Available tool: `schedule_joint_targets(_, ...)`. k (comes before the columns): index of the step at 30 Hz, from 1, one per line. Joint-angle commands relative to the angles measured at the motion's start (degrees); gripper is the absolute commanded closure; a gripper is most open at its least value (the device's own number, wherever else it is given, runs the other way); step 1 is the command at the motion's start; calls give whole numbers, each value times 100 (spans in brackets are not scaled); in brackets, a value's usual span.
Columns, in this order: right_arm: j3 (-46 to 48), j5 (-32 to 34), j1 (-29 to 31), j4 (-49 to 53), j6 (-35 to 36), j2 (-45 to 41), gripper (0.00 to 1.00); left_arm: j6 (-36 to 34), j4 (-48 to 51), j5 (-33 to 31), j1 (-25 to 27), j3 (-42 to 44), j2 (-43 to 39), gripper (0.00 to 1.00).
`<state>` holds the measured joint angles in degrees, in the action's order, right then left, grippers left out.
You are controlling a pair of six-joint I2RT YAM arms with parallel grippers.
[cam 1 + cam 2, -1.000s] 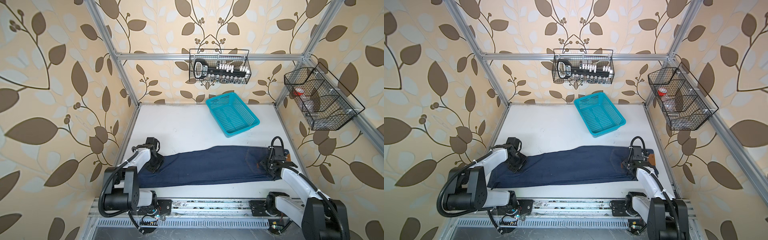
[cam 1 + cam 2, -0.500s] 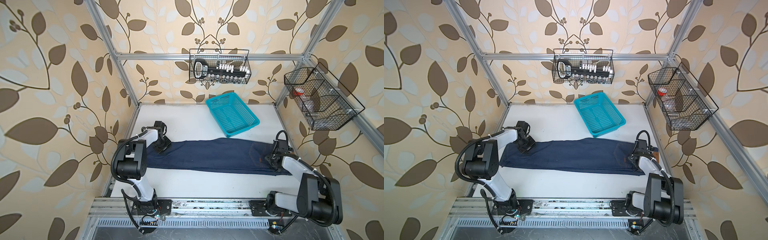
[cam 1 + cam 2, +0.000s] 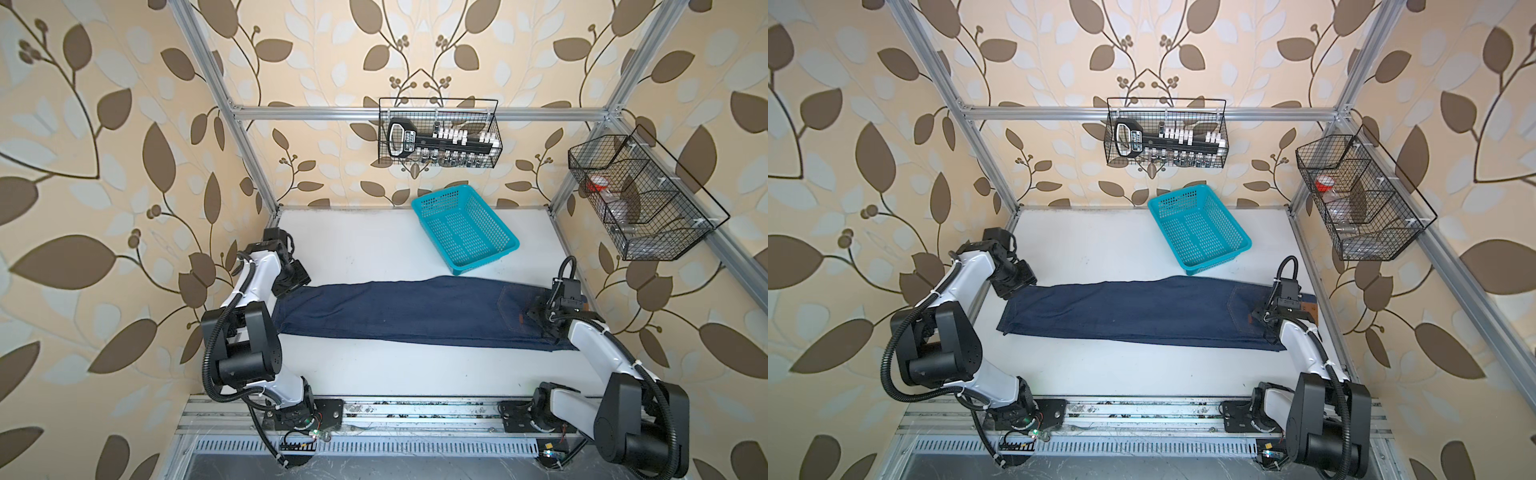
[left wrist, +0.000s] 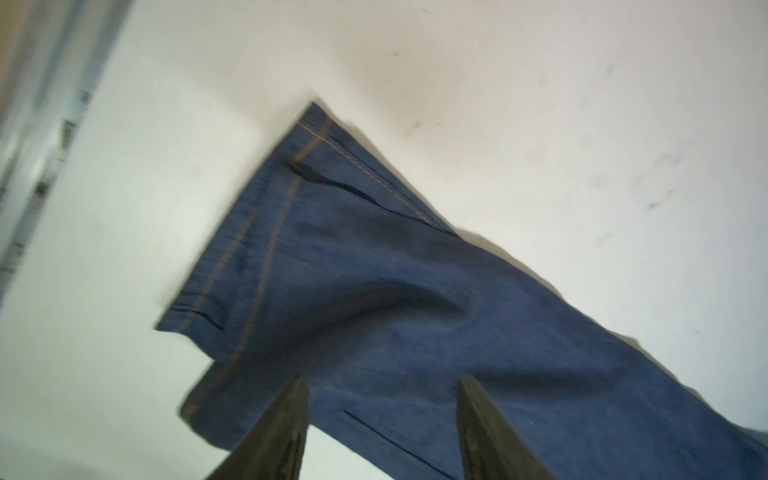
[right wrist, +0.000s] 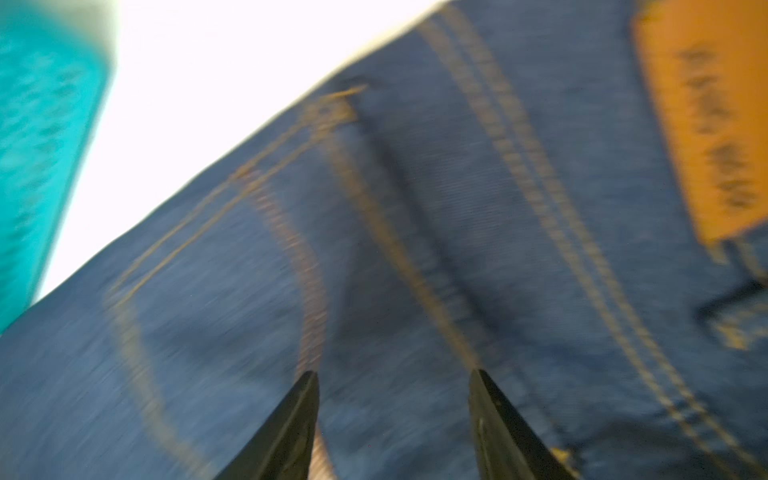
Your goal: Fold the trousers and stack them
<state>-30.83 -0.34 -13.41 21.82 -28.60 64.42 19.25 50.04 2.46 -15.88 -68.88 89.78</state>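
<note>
No text can be read with any certainty. The tan patch [image 5: 702, 124] on the jeans [image 5: 415, 208], just ahead of the right claw [image 5: 392, 374] and off to one side of its tips, bears a line of dark lettering, but blur leaves it illegible. The black tool [image 3: 409, 137] in the wire basket [image 3: 440, 160], well apart from that claw on the back wall, carries a pale label whose marks are too small to make out.
</note>
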Motion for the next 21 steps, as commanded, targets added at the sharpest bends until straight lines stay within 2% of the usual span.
schedule_joint_targets(1,-163,-1015,71,188,668,-288,41,-838,138,-87,-256,-129,174,43)
schedule_joint_targets(5,-187,-1368,365,67,1082,-525,41,-1067,-15,-204,-438,-221,565,45)
schedule_joint_targets(8,-167,-1534,574,13,1228,-643,41,-1202,-323,-59,-511,-82,715,46)
schedule_joint_targets(21,130,-1541,1998,-304,1079,-680,40,-1449,-1321,-480,-684,-217,1700,59)
